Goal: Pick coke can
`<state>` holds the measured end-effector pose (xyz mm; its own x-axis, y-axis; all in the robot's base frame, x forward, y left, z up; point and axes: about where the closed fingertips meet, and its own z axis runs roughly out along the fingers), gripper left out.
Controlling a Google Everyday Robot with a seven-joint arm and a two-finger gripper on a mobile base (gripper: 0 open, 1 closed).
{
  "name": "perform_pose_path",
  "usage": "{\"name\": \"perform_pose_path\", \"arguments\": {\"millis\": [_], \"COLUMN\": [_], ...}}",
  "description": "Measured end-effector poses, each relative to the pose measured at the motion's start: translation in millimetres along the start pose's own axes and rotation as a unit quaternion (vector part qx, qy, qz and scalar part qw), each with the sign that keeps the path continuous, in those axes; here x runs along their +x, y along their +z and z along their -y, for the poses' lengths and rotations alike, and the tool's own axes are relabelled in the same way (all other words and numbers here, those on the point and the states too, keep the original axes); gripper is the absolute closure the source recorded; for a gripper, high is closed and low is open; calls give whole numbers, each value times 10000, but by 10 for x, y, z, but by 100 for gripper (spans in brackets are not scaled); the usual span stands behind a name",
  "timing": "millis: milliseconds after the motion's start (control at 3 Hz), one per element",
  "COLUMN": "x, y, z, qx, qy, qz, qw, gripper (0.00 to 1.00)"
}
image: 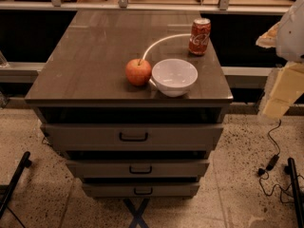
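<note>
Nearest me is the speckled floor (228, 194), with a black cable (273, 158) trailing over it on the right and a dark cross mark (137, 213) at the foot of the drawers. Above that are three grey drawers (133, 137), stacked one over another under the table, each with a dark handle. The table (85, 70) has a dark, glossy brown top. At its front edge, right of the middle, sits a white bowl (174, 76), and an apple (138, 71), red-orange with a short stem, stands just to the left of it; I cannot tell whether the two touch. A pale curved glint (161, 39) runs across the tabletop from behind the apple toward the far right. There stands the can (200, 36): upright, beyond the bowl, close to the table's right edge and well apart from the apple. It is a small red cylinder with white script lettering down its side and a silver top, and it is clearly taller than the apple. My end effector (281, 95) shows at the right border, pale and beige, off the table's right side and not touching the can or anything else on the table; it is open. Farthest off, a pale rail (142, 6) crosses behind the table.
</note>
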<state>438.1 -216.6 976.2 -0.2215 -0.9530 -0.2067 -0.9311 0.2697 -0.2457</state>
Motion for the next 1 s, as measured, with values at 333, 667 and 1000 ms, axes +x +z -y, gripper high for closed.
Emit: {"name": "perform_pose_path", "arguments": {"millis": [333,667,1000], "x": [0,-35,-178], "y": [0,0,22], "z": [0,99,552], "qx": [1,200,724], "qy": [0,117,359], "qz": [0,83,387], "qw": [10000,9997,9960], "gripper": [0,0,0]}}
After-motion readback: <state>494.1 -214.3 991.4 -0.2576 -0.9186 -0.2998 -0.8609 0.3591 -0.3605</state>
